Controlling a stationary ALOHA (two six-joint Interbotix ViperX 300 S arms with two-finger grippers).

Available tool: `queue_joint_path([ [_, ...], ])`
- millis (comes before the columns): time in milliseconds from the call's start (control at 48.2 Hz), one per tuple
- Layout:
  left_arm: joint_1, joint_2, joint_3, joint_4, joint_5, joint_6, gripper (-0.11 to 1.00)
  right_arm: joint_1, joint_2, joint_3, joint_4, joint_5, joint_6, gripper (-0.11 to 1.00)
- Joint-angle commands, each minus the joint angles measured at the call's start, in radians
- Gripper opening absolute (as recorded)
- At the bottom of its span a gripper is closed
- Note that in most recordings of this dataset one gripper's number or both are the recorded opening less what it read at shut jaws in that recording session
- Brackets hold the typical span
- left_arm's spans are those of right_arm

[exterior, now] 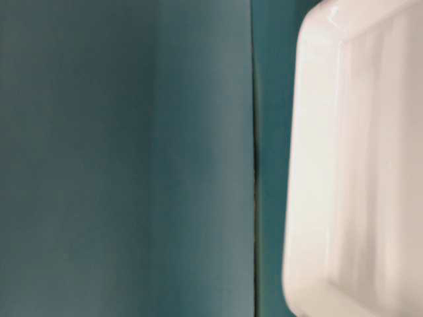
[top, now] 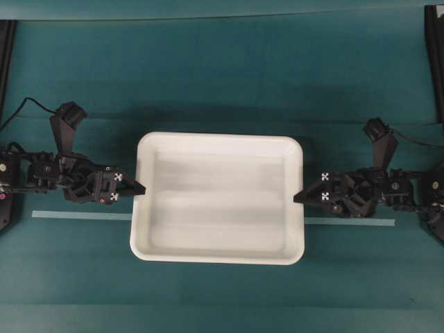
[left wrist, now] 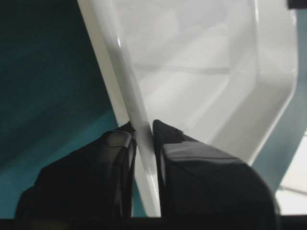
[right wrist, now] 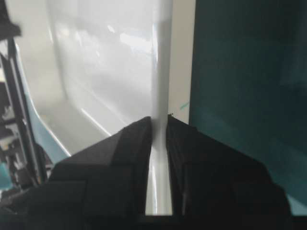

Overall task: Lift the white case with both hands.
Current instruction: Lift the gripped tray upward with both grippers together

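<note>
The white case (top: 218,198), a wide shallow glossy tray, fills the middle of the overhead view, and one of its rounded ends shows in the table-level view (exterior: 357,158). My left gripper (top: 141,189) is shut on the case's left rim; the left wrist view shows the white case's rim (left wrist: 120,67) running down between the gripper's (left wrist: 144,129) two black jaws. My right gripper (top: 298,197) is shut on the right rim, and the right wrist view has the case's wall (right wrist: 160,72) pinched at the gripper (right wrist: 159,120). The case is empty inside.
Teal cloth (top: 222,83) covers the table. A pale tape strip (top: 76,216) runs left to right under the case and reappears at the right (top: 361,222). Black frame posts (top: 7,55) stand at the far left and right edges.
</note>
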Motion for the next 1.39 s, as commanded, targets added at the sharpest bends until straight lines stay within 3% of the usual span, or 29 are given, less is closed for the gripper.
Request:
queue_joint_path([
  [0,-0.005,-0.026,-0.051,0.003,0.012,0.003,0.09,0.009,-0.026,-0.026,0.000,0.018,0.002,0.11],
  [332,-0.008,-0.126,-0.057,0.003,0.109,-0.061,0.09,-0.002,-0.186,-0.058,0.000,0.279,-0.006,0.11],
  [768,-0.054,-0.170,-0.115,0.003,0.187,-0.115,0.08,-0.037,-0.337,-0.072,-0.003,0.399,-0.009,0.11],
  [997,-0.058,-0.225,-0.135,0.003,0.219,-0.144,0.08,-0.055,-0.442,-0.107,-0.006,0.563,-0.029,0.11],
  [1370,-0.043,-0.394,-0.146,0.003,0.396,-0.161,0.08,-0.081,-0.594,-0.153,-0.008,0.746,-0.043,0.11],
])
